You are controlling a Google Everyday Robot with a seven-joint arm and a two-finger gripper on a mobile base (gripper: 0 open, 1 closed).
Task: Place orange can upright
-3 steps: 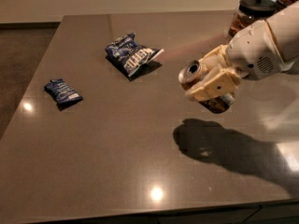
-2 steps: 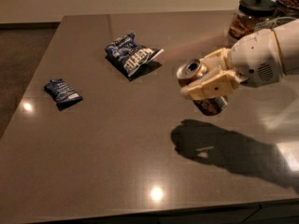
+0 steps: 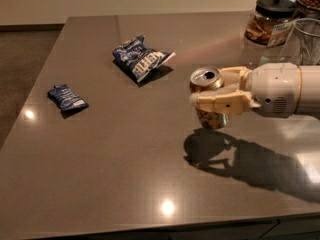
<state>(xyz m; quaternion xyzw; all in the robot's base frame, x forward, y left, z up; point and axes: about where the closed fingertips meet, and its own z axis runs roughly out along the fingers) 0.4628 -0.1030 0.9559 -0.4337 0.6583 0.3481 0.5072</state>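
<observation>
The orange can [image 3: 207, 79] is held in my gripper [image 3: 212, 95] at centre right, above the dark table [image 3: 125, 159]. The can stands nearly upright, its silver top with the pull-tab opening facing up. The cream fingers [image 3: 220, 102] wrap around its body, so only the top and the orange-gold bottom below the fingers show. The can's shadow lies on the table just below, so it hangs a little above the surface. My white arm [image 3: 285, 90] reaches in from the right edge.
A large blue snack bag [image 3: 140, 59] lies at the back centre-left. A small blue bag [image 3: 66, 97] lies at the left. A glass jar with a black lid [image 3: 267, 20] and a clear glass [image 3: 304, 41] stand at the back right.
My gripper has turned with the can, hardly moving from its place. The can has turned more upright. The bags have not moved.
</observation>
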